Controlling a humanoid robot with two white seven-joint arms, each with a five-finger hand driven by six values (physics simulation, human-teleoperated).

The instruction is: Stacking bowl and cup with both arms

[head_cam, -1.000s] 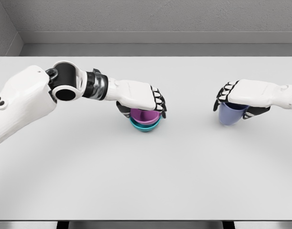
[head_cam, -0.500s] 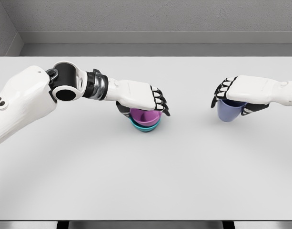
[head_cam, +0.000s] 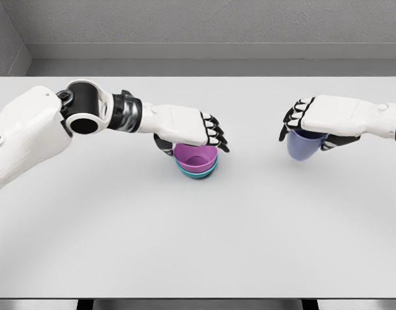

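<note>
Since 1 s ago: right hand (head_cam: 314, 126) is carrying the blue cup (head_cam: 303, 145) up and left, fingers closed round its rim; left hand (head_cam: 188, 129) is lifting off the purple bowl (head_cam: 196, 157), fingers loosening, holding nothing we can see. Item status: purple bowl is already sitting nested in teal bowl (head_cam: 198, 172) at table (head_cam: 198, 245) centre. Remaining, as we're judging it: cup still well apart, needs placing on stack

A plain white surface (head_cam: 198, 245) fills the view. Left of its middle sits a teal bowl (head_cam: 198, 172) directly on it, with a purple bowl (head_cam: 196, 156) nested inside.
</note>
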